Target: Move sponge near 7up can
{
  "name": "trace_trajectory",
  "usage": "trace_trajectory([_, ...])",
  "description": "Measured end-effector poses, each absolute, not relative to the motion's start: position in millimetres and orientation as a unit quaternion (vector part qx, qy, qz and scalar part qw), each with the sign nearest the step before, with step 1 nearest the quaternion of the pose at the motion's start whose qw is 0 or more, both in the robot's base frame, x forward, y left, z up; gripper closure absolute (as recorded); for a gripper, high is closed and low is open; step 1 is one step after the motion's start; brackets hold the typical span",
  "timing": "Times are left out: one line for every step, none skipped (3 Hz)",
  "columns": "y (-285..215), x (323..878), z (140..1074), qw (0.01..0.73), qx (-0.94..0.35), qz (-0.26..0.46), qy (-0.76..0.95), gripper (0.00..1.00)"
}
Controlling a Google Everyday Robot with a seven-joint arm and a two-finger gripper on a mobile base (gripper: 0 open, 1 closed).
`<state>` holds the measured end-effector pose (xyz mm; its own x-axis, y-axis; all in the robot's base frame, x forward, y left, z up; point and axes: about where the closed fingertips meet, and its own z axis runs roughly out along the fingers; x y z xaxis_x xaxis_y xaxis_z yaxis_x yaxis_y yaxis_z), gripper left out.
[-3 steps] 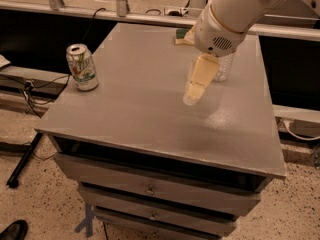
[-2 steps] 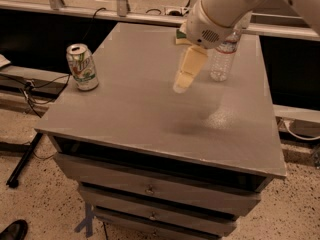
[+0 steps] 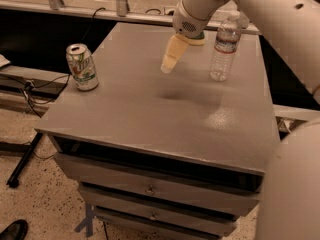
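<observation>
The 7up can (image 3: 82,66) stands upright near the left edge of the grey table (image 3: 150,119). The sponge (image 3: 198,40) lies at the back of the table; only a pale yellow and green strip of it shows behind the wrist. My gripper (image 3: 166,68) hangs above the back middle of the table, pointing down and to the left. Its tip is just left of and in front of the sponge, clear of the table top. It is far to the right of the can. Nothing shows in its grasp.
A clear plastic water bottle (image 3: 224,46) stands upright at the back right, just right of the sponge. The table has drawers (image 3: 150,189) below its front edge. Cables and a stand leg (image 3: 22,159) lie on the floor to the left.
The gripper has moved toward the back and left of the table, closer to the sponge. The can and the bottle have not moved.
</observation>
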<state>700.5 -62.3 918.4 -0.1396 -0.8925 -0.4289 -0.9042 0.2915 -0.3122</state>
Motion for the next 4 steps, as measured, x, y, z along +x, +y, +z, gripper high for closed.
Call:
trace_trajectory([-59.7, 745.1, 907.8, 0.280, -0.563, -0.010, 0.778, 0.00])
trace_trajectory([-58.5, 782.1, 897.7, 0.283, -0.527, -0.017, 0.801, 0.00])
trace_trajectory([-62.9, 810.6, 891.3, 0.289, -0.491, -0.023, 0.821, 0.00])
trace_trajectory([-75.0, 830.9, 885.8, 0.302, -0.454, -0.016, 0.838, 0.00])
